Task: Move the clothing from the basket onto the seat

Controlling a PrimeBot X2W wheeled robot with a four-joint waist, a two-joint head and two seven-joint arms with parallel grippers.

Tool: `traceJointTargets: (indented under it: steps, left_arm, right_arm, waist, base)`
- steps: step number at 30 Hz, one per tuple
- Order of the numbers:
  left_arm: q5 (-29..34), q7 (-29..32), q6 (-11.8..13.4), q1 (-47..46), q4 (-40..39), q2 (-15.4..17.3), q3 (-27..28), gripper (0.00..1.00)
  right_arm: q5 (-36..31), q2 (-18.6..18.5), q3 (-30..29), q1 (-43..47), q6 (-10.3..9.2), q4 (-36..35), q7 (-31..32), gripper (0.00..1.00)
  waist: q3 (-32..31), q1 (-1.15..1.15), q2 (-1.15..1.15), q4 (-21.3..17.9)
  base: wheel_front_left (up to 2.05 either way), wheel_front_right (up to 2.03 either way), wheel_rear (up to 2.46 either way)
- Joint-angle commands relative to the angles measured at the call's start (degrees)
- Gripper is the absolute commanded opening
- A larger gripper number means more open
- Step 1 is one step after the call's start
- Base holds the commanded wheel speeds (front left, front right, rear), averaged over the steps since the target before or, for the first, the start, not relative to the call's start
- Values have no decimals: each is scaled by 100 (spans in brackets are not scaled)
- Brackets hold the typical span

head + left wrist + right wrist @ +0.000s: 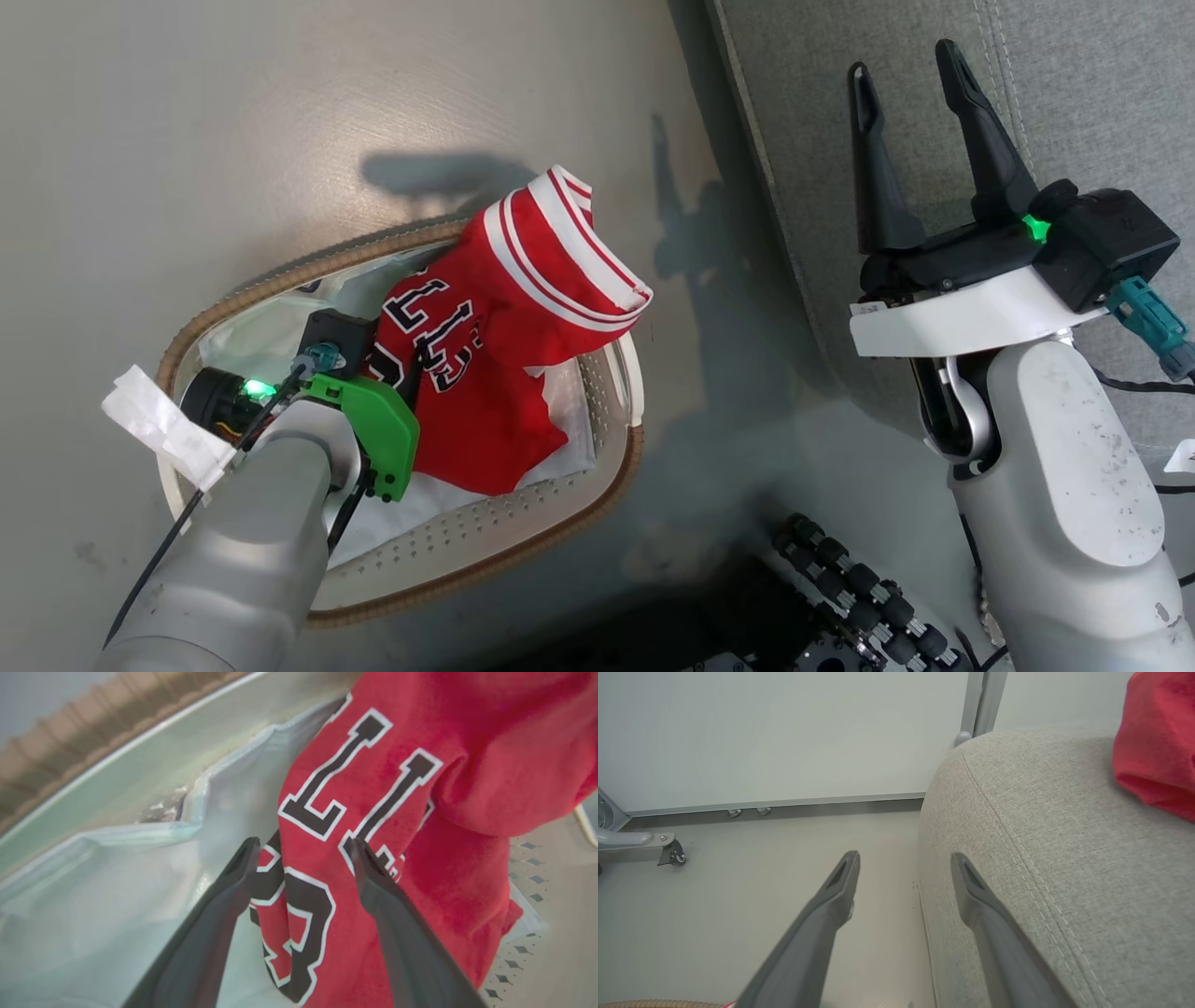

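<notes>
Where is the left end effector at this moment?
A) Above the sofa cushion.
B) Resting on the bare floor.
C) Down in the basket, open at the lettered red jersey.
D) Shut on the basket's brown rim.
C: the left end effector sits inside the basket, its fingers spread apart at the black-and-white lettering of the jersey.

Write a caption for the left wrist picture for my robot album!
Open left gripper inside the basket, lined up on the red jersey with black-and-white lettering.
</notes>
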Motion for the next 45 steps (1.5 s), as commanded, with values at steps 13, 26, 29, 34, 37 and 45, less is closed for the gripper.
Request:
traceJointTargets:
  steps: [13,26,29,34,37,45]
  left_arm:
    - [-730,733,-16,-121,-152,26,-657,100]
    - [-1769,581,-16,6,-879,286,-1686,0]
    - [-2053,267,-16,76,-934,236,-1746,0]
    - [-2332,-2,-16,206,-1015,297,-1903,0]
    - [-2449,-98,-16,278,-1062,298,-1966,0]
    - [-2513,-172,-16,527,-1501,335,-1828,0]
  right_arm:
    - [-60,-11,47,37,-8,-119,-12,100]
    - [-82,-12,-19,54,-8,6,-12,100]
    - [-8,-13,-51,62,-8,86,-11,100]
    - [-8,-13,-45,68,-8,262,-12,100]
    - [-53,-13,-18,119,-8,413,-12,100]
    - [-140,-16,31,337,-8,822,-11,100]
  waist:
    - [189,-1,0,-44]
    - [-172,-1,0,38]
    - [-438,-1,0,102]
    - [-891,-1,0,176]
    - [-1197,-1,0,251]
    - [-2034,-1,0,589]
  base:
    - [0,0,0]
    - [0,0,0]
    - [0,0,0]
    - [0,0,0]
    - [0,0,0]
    - [0,0,0]
